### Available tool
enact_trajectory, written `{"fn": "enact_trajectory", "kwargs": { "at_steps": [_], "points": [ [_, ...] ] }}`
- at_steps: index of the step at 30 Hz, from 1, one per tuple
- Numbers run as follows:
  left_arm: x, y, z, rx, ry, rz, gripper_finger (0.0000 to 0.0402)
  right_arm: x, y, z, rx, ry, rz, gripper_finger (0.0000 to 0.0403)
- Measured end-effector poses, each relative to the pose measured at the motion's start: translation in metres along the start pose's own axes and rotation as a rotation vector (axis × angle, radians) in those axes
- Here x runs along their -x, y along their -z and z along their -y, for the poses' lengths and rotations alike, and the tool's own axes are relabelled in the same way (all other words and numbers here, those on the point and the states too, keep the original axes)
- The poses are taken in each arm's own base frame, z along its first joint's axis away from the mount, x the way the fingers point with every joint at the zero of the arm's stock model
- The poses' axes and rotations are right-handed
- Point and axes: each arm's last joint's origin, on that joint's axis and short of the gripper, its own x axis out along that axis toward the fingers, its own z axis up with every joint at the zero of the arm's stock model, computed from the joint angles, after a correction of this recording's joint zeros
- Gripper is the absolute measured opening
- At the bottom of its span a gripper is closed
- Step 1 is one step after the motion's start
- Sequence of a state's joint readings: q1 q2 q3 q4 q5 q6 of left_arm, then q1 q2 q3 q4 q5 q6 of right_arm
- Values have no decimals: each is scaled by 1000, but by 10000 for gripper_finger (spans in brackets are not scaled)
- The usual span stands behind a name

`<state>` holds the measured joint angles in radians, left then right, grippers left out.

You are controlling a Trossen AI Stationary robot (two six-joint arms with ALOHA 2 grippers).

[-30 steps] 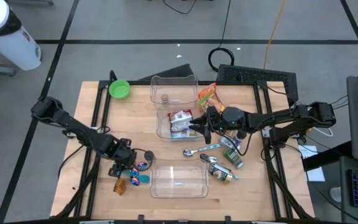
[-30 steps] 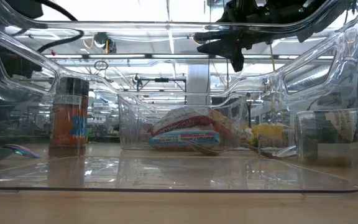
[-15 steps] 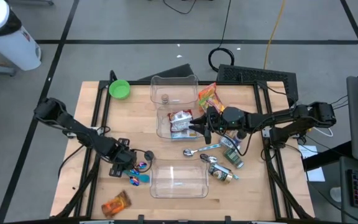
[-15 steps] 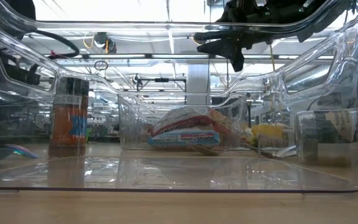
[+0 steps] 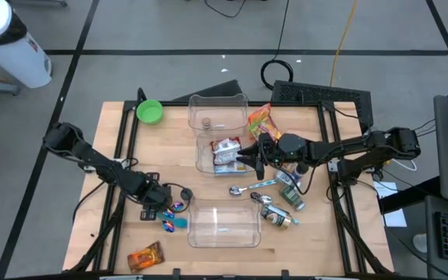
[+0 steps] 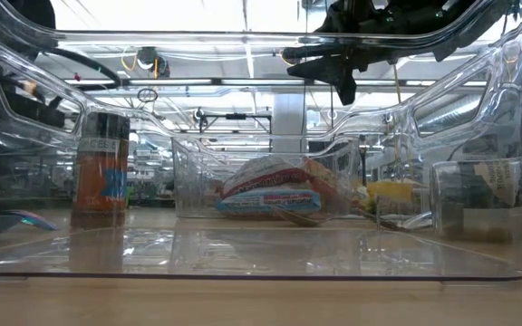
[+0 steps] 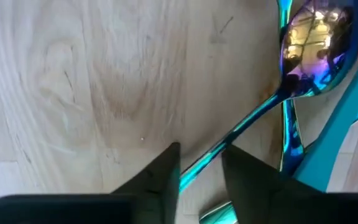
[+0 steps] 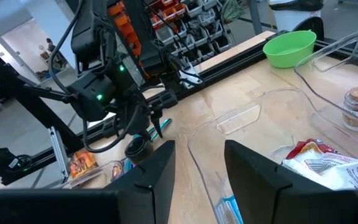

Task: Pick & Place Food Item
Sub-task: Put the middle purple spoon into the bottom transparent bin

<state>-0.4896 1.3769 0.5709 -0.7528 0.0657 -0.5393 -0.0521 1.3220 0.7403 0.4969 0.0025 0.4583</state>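
An orange snack packet lies flat on the wood near the table's front left edge, and no gripper touches it. My left gripper points down at the iridescent cutlery beside the near clear container, and it is closing on the iridescent spoon. My right gripper hangs level and open above the middle clear container, which holds a red-and-white snack packet. Nothing is between its fingers. My left gripper is closing on the spoon's thin handle with its two fingers, well back from the bowl. The fingers come from above, pointing down, and the handle runs slantwise through the gap. The spoon lies on the table top among the other cutlery.
A green bowl stands at the far left. The far clear container holds a small jar, with a colourful packet to its right. A silver spoon and cans lie right of centre. Bare wood lies left of my left gripper.
The orange packet lay right by my left gripper a second ago. It now lies farther off, closer to the table's near edge. My left gripper has rolled about its own axis over the cutlery and stayed in the same spot.
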Motion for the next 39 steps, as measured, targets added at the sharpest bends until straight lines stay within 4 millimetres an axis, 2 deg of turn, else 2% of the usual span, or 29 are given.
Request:
{"fn": "enact_trajectory", "kwargs": {
  "at_steps": [6, 14, 24, 30, 35, 39],
  "points": [
    [7, -4, -2, 149, 28, 18, 16, 0, 0, 0, -1, 0, 0, 130],
    [25, -8, -7, 237, 61, 53, 10, 0, 0, 0, -1, -2, 4, 130],
    [62, -3, -7, 357, -1, 8, 10, 0, -2, -1, -1, -13, 24, 130],
    [95, -18, -5, 425, -10, 126, 10, 1, -10, -5, -2, -52, 101, 130],
    [136, -37, -6, 415, -52, 345, 10, 3, -22, -14, -28, -135, 231, 130],
    [170, -49, -16, 402, -114, 501, 10, 7, -26, -25, -30, -204, 304, 130]
  ]
}}
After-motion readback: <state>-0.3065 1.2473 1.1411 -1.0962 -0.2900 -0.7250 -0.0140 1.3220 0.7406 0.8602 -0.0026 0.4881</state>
